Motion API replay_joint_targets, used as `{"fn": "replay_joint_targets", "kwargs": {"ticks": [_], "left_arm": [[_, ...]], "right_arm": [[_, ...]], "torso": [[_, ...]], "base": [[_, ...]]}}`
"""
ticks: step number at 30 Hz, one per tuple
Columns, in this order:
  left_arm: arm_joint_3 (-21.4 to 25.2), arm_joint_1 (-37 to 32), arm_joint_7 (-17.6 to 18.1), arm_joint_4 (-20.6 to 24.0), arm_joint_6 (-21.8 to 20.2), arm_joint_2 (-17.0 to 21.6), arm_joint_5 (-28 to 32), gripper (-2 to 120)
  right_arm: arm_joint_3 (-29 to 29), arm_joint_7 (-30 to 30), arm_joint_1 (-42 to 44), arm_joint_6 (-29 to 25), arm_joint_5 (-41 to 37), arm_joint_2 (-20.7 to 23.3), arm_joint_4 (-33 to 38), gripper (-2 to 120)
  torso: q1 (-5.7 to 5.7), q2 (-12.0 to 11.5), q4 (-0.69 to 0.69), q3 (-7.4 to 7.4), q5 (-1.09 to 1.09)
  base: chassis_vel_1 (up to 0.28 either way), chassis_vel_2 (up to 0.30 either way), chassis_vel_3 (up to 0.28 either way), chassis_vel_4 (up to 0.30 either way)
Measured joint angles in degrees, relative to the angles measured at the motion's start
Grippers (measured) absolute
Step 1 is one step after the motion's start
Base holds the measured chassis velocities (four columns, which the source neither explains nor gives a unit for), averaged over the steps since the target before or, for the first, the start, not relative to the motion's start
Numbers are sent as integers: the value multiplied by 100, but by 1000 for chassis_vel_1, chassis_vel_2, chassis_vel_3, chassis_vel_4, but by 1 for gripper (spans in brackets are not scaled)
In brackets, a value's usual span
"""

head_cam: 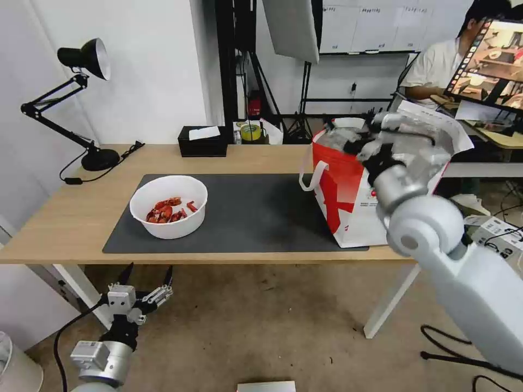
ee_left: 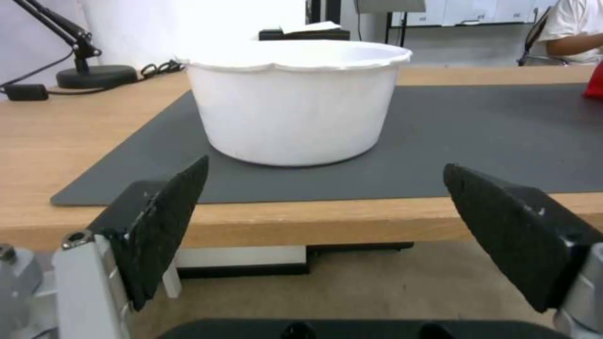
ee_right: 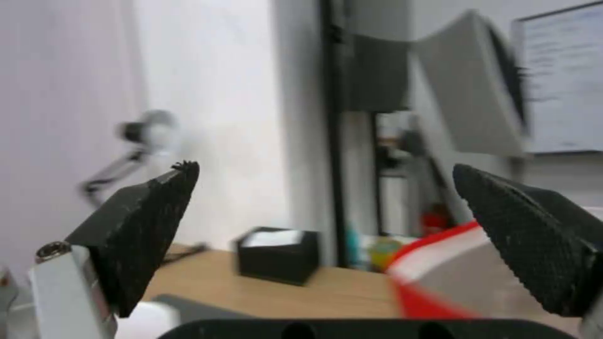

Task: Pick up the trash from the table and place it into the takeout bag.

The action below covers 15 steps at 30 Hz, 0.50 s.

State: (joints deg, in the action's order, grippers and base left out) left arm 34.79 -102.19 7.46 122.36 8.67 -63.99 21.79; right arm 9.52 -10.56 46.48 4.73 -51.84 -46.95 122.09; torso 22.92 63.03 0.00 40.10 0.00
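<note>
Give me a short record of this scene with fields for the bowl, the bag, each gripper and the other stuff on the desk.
bowl: white bowl of red shells, on the left part of the grey mat
bag: red-and-white bag, upright at the mat's right end
left gripper: left gripper open, low, in front of the desk's near edge, facing the bowl
right gripper: right gripper open, raised above the bag's mouth
other: black tissue box and desk lamp at the back of the desk

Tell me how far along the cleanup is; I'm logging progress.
The white bowl of crayfish shells remains on the table. The right hand, open and empty, is over the takeout bag. The left hand waits open in front of the table edge, facing the bowl.
</note>
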Motion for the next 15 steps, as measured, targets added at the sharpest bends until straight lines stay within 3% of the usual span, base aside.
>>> {"fn": "replay_joint_targets", "kwargs": {"ticks": [4,8,11,15], "left_arm": [[2,23,-4,0,36,-34,2,100],[7,23,-6,5,48,-42,1,100],[17,-7,-23,14,92,-49,-4,100],[22,-30,-31,16,112,-51,-8,100]], "right_arm": [[274,971,1077,-895,694,53,97,100],[492,1299,1681,-1293,1132,-15,25,100],[958,1605,2714,-1667,1601,-226,-20,100],[1355,1838,3472,-1927,1918,-511,-121,100]], "torso": [[-1,0,0,0,-1],[0,0,0,0,0],[-1,0,-1,0,0],[-1,0,0,0,1]], "base": [[0,0,0,0],[0,0,0,0],[0,0,0,0],[0,0,0,0]]}}
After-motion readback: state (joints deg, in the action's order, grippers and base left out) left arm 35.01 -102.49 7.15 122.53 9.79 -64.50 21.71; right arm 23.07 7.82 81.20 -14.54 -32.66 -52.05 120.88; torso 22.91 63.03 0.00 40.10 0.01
